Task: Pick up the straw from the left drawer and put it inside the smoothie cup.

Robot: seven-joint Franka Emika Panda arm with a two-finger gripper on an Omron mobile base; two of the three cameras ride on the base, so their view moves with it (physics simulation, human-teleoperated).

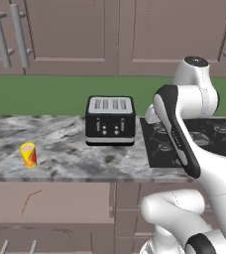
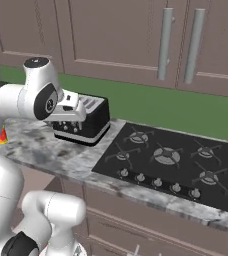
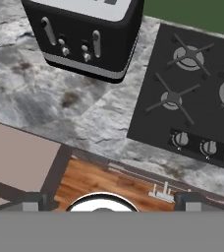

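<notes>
The left drawer (image 1: 70,198) stands pulled out below the counter at the lower left, a shallow mauve box. The thin tan straw (image 1: 28,201) lies slantwise on its flat bottom, towards the left. Above it, near the marble counter's front edge, the small yellow smoothie cup (image 1: 28,155) with red markings stands upright. A sliver of the cup (image 2: 4,136) shows behind my arm. My gripper (image 3: 109,201) hangs over the counter's front edge in front of the toaster, well to the right of the drawer and cup. It is open, with its fingertips (image 3: 33,202) wide apart and nothing between them.
A black four-slot toaster (image 1: 110,120) stands on the marble counter (image 1: 65,144) between the cup and a black gas cooktop (image 2: 166,160). Wall cabinets with long metal handles (image 2: 165,42) hang above a green backsplash. My white arm (image 1: 177,129) crosses in front of the cooktop.
</notes>
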